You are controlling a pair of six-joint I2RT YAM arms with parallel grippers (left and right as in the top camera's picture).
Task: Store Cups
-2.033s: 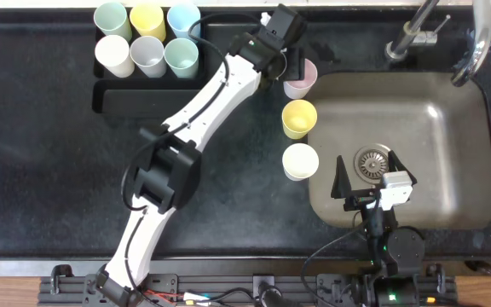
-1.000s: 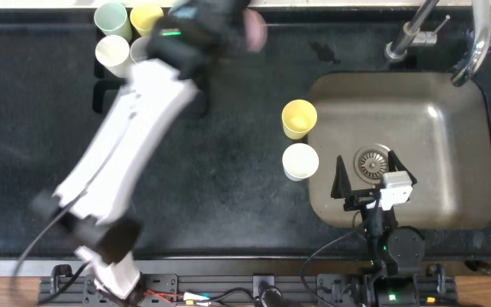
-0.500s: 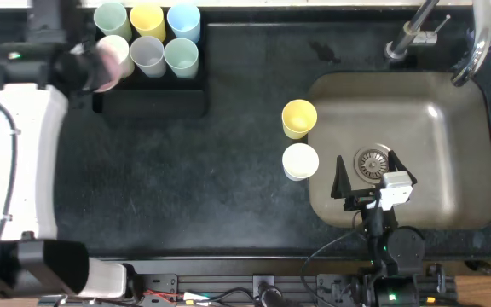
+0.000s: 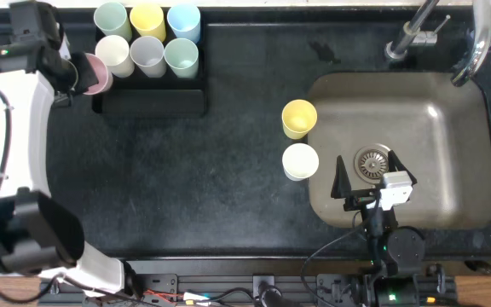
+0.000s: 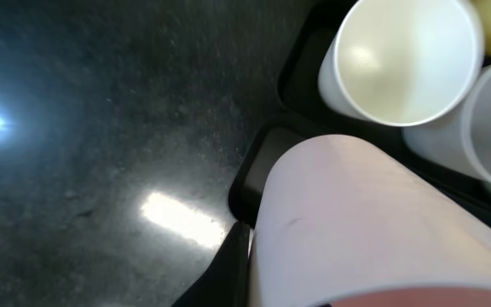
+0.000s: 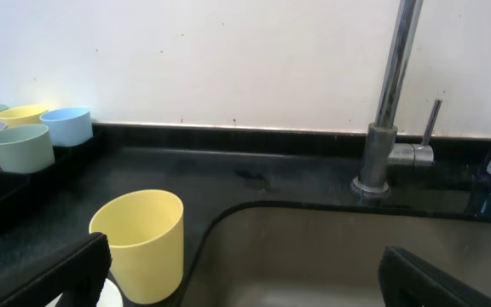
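Far left of the black speckled countertop (image 4: 228, 188), top view: left gripper (image 4: 78, 73) clamped on a pale pink plastic cup (image 4: 97, 75), held tilted at the left edge of the black plastic tray (image 4: 152, 104), just beside a cream-white plastic cup (image 4: 113, 54) standing in it. Five more cups upright in the tray, packed close: pale green (image 4: 110, 17), yellow (image 4: 147, 19), light blue (image 4: 183, 19), grey-white (image 4: 147, 54), mint (image 4: 181, 56). Two loose cups upright on the counter by the left rim of the stainless steel sink (image 4: 433, 111): a yellow plastic cup (image 4: 298, 118) and a white plastic cup (image 4: 300, 160), near each other, not touching. Right gripper (image 4: 369, 177) sits over the sink by the drain, fingers spread wide. Left wrist view: pink cup's wall (image 5: 373, 222) close up, one dark finger (image 5: 220, 273) against its side; under it the tray's rounded corner (image 5: 258, 170), with the cream-white cup (image 5: 399, 60) upright just inside. Right wrist view: right gripper (image 6: 244, 286) open, the loose yellow cup (image 6: 139, 243) near one finger, chrome tap (image 6: 390, 111) behind the basin, tray cups (image 6: 24, 141) far off
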